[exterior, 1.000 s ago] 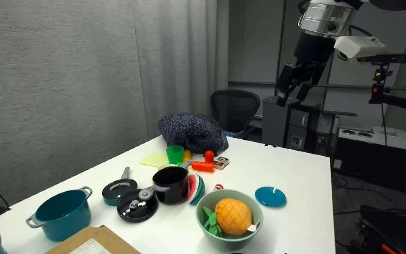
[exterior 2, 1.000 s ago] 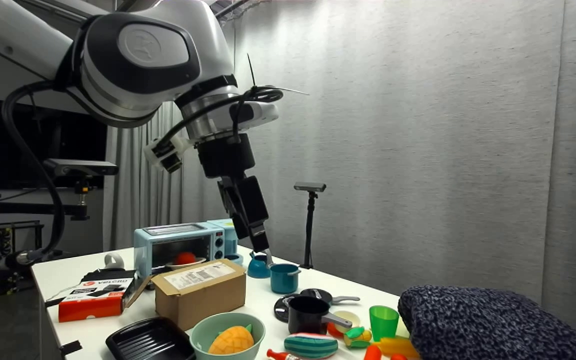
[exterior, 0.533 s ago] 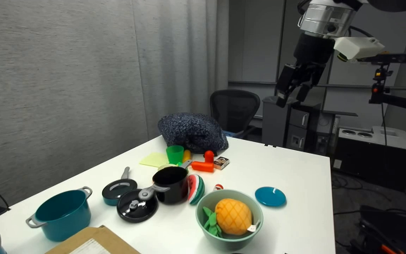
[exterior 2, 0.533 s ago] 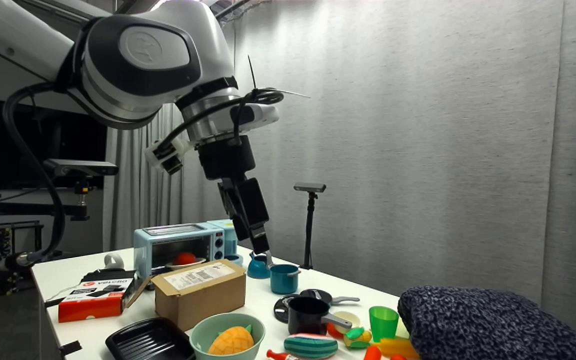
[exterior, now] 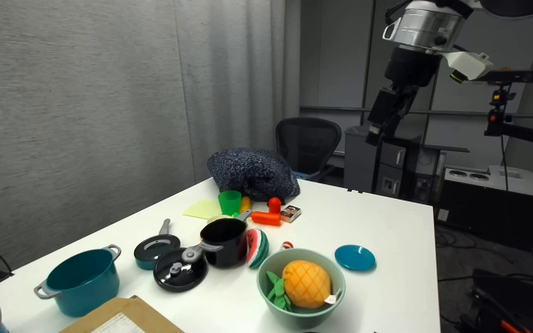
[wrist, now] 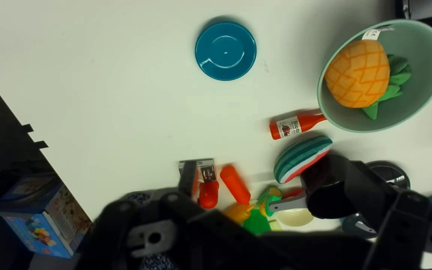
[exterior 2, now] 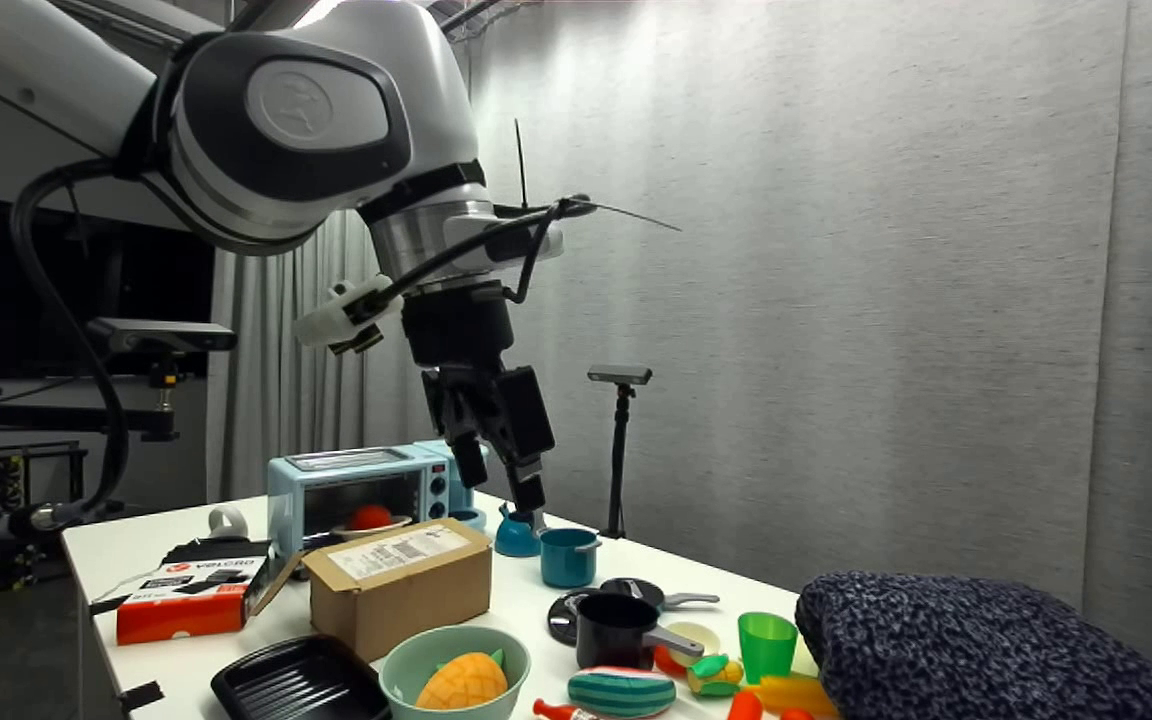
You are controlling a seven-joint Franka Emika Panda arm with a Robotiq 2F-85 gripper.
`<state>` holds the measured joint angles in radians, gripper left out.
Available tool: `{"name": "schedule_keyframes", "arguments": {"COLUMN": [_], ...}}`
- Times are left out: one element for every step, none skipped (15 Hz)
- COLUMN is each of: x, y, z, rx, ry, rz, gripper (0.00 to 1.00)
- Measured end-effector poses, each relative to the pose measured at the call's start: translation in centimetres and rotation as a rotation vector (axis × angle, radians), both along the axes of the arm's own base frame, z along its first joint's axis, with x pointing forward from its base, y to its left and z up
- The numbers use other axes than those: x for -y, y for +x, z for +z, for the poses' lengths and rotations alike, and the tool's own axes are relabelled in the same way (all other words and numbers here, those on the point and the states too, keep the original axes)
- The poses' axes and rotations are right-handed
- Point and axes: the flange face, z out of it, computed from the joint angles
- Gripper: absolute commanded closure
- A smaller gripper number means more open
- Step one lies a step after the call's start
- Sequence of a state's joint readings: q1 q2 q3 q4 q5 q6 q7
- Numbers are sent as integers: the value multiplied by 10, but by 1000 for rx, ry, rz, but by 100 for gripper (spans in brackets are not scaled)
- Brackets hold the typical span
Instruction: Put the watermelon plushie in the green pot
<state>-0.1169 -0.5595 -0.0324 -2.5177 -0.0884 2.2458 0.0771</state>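
The watermelon plushie (exterior: 257,248) stands on the white table with its red face against or close to the small black pot (exterior: 224,244). Its striped green rind shows in the wrist view (wrist: 303,159) and in an exterior view (exterior 2: 622,691). The pale green pot (exterior: 301,319) is beside it and holds a pineapple plushie (exterior: 306,283); both also show in the wrist view. My gripper (exterior 2: 501,482) is open and empty, high above the table. In the wrist view, the plushie lies between the spread fingers (wrist: 273,174) but well below them.
A red bottle (wrist: 294,125) lies between plushie and green pot. A teal plate (exterior: 355,257), teal pot (exterior: 83,282), black lid (exterior: 181,270), cardboard box (exterior 2: 401,585), black grill pan (exterior 2: 301,680), green cup (exterior 2: 767,645) and dark cushion (exterior 2: 976,640) are around. Several toy foods lie near the cup.
My gripper has turned about its own axis over the last half second, so its two fingers now show spread in an exterior view. The objects on the table have not moved.
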Motion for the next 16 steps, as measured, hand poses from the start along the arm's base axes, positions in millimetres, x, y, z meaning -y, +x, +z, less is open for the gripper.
{"name": "schedule_keyframes", "arguments": {"x": [2,3,3,3,3,3,3,3,3,3,3,3,3,3,3,3], "y": [0,0,0,0,0,0,0,0,0,0,0,0,0,0,0,0], "z": [0,0,0,0,0,0,0,0,0,0,0,0,0,0,0,0], "rx": [-2,-2,-3,-3,-3,-3,-3,-3,-3,-3,-3,-3,-3,-3,-3,-3], "ry": [-4,-11,-14,-15,-15,-15,-15,-15,-15,-15,-15,-15,-15,-15,-15,-15], "rz": [19,24,26,26,26,26,26,26,26,26,26,26,26,26,26,26], "gripper": [0,0,0,0,0,0,0,0,0,0,0,0,0,0,0,0]}}
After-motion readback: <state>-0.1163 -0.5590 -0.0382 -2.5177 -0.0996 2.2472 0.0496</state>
